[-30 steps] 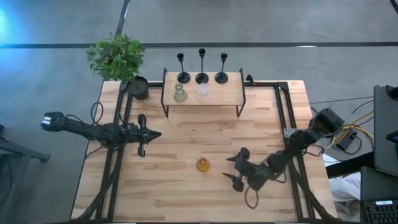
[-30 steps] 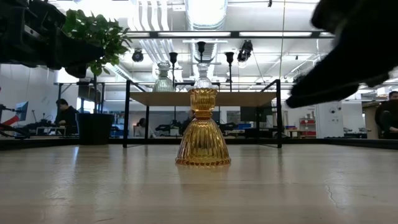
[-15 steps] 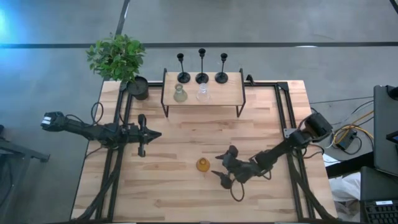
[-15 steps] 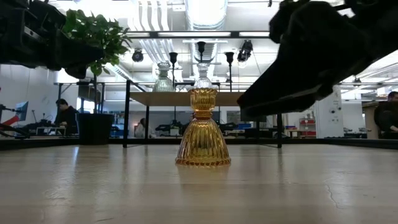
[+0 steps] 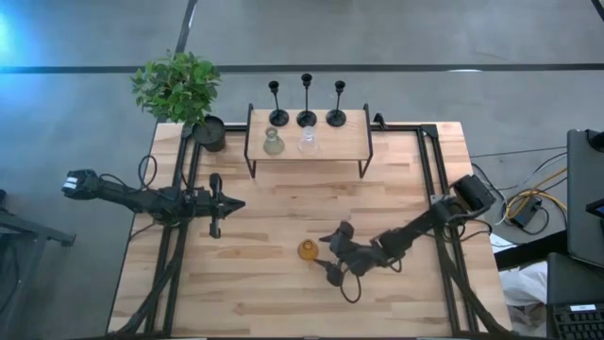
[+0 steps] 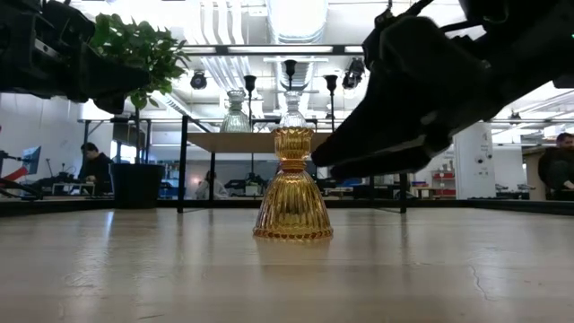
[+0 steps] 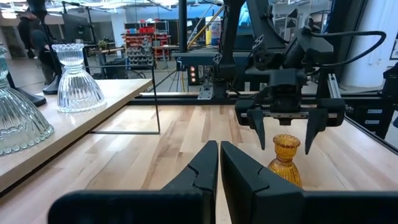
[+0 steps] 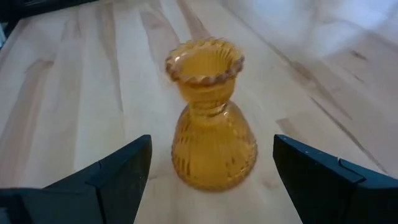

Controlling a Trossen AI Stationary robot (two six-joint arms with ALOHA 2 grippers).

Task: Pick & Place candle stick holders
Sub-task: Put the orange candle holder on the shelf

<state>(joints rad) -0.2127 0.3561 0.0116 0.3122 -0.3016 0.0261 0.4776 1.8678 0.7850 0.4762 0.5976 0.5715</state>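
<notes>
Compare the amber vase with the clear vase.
The amber vase stands on the table, while the clear vase stands on the raised shelf. The open right gripper faces the amber one; no gripper is near the clear one. Both are upright, ribbed and flared.

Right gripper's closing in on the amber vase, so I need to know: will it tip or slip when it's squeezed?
The amber vase looks like ribbed glass: probably hard, fragile and somewhat slippery. Its wide flared base under a narrow neck suggests it stands steadily. The open right gripper straddles it; pinching the neck may hold better than the sloping body.
</notes>
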